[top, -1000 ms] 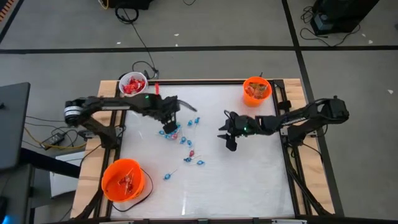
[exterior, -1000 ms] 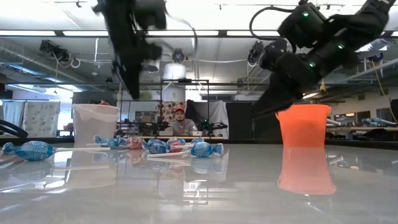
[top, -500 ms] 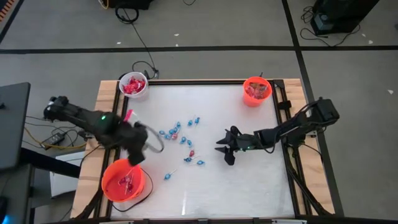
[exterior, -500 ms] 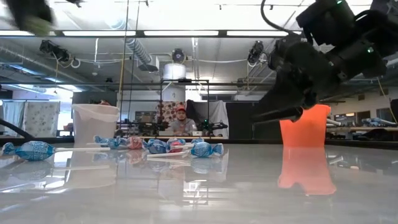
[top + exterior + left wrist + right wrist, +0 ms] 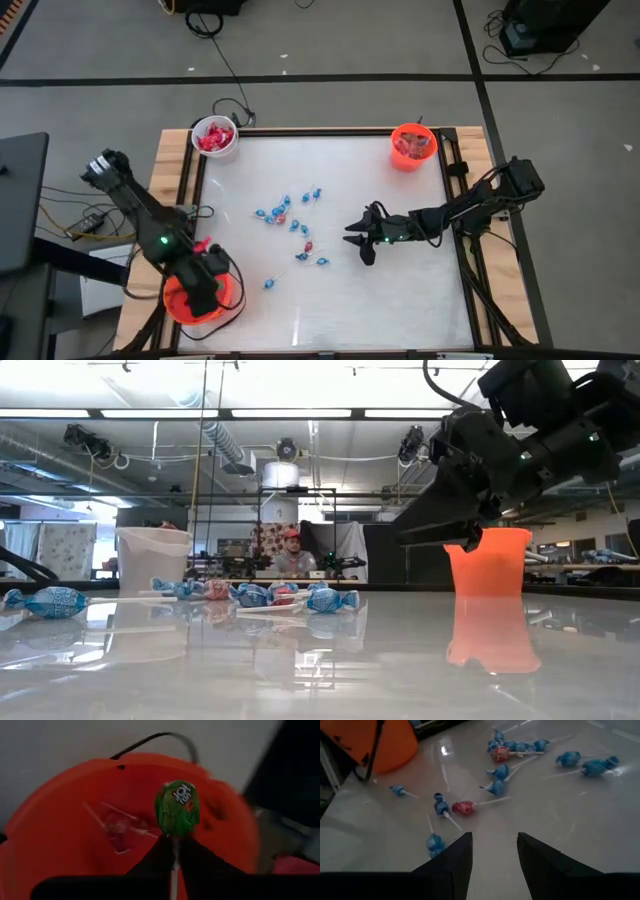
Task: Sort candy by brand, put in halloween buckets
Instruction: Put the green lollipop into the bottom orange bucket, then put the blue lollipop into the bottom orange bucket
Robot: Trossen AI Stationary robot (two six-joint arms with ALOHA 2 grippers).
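At the near left corner, the larger orange bucket (image 5: pixel 200 292) sat at the bench (image 5: pixel 400 290) edge, mostly covered from above by the left end effector (image 5: pixel 203 283). That end effector hung over the bucket's mouth, its fingers (image 5: pixel 195 860) closed on the stick of a green-wrapped lollipop (image 5: pixel 176 809); a clear-wrapped sweet (image 5: pixel 117 826) lay inside, the rest of the contents hidden. At the far left corner, the white bucket (image 5: pixel 214 136) held red packets. Blue and red wrapped candy (image 5: pixel 290 216) lay scattered left of centre, with bare surface all around. Just right of the scatter hovered the right end effector (image 5: pixel 362 237), fingers (image 5: pixel 455 862) parted and holding nothing. The small orange bucket (image 5: pixel 412 146) stood at the far right corner with candy inside, too small to identify.
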